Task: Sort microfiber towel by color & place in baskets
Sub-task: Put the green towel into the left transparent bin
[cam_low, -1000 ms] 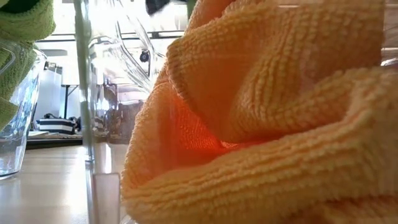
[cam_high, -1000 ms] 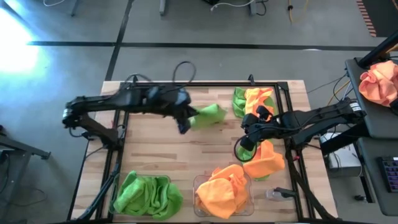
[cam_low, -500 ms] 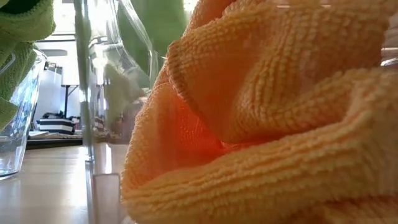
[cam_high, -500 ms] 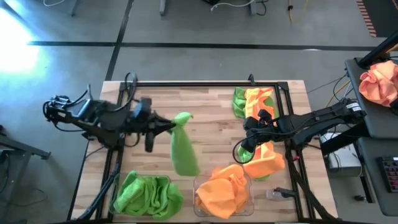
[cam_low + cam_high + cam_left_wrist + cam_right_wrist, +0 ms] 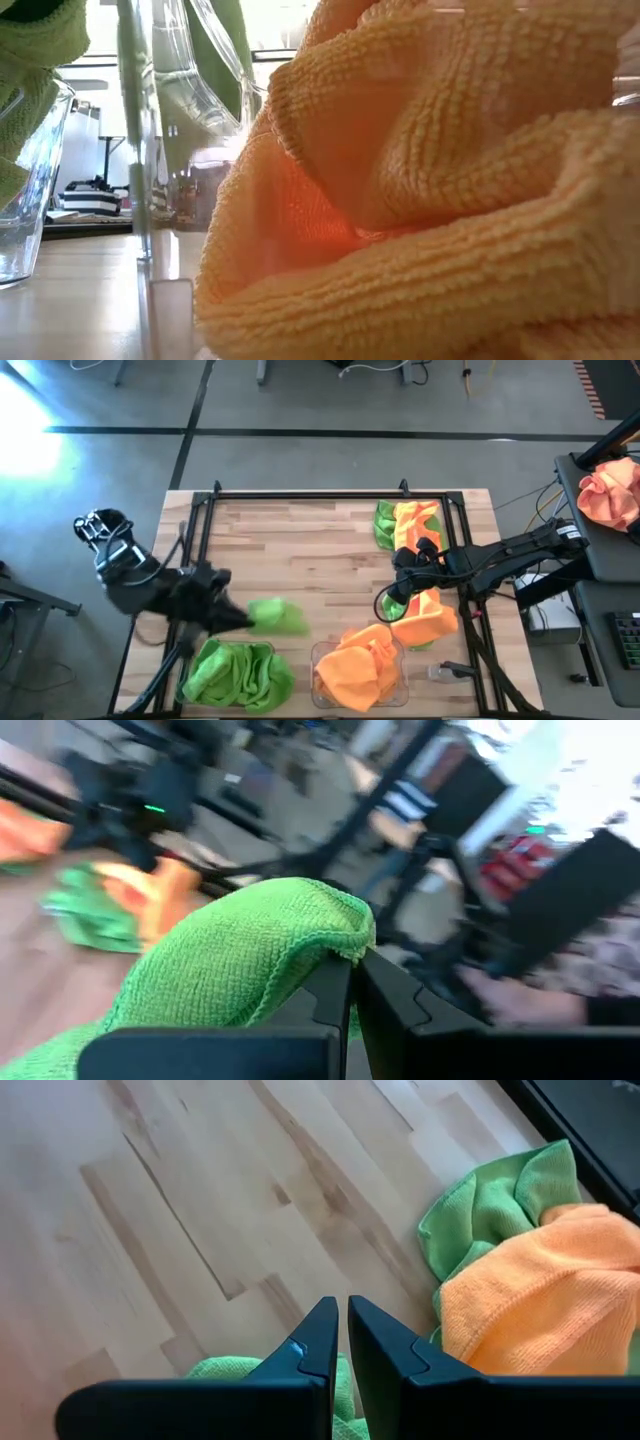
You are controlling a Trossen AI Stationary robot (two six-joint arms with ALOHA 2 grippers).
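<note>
My left gripper [image 5: 240, 620] is shut on a lime green towel [image 5: 278, 616], just beyond the far edge of the near-left basket [image 5: 270, 649], which holds green towels [image 5: 235, 672]. The near-middle basket [image 5: 318, 652] holds orange towels [image 5: 360, 670]. My right gripper [image 5: 392, 592] hovers shut, with nothing between its tips [image 5: 341, 1312], beside an orange towel [image 5: 425, 615] that lies on a green one at the table's right. A mixed green and orange pile [image 5: 405, 525] lies at the far right. My left gripper pinches a fold of the green towel [image 5: 340, 932] between its two fingers. The cloth bulges over one finger [image 5: 325, 990]. The fingers reach nearly level from the table's left. The towel is lifted clear of the table and trails toward the right beyond the tips.
A black frame [image 5: 300, 497] runs around the wooden table top [image 5: 300, 560]. The low view looks through the clear wall [image 5: 165, 290] of the orange basket, with orange cloth [image 5: 430, 180] filling most of it. A peach cloth bundle [image 5: 608, 495] lies off the table at the right.
My left gripper has swung from the table's far middle toward the near left edge, rolling as it went. The green towel went with it, swinging out and hanging long midway, and now trails bunched beside the green basket.
</note>
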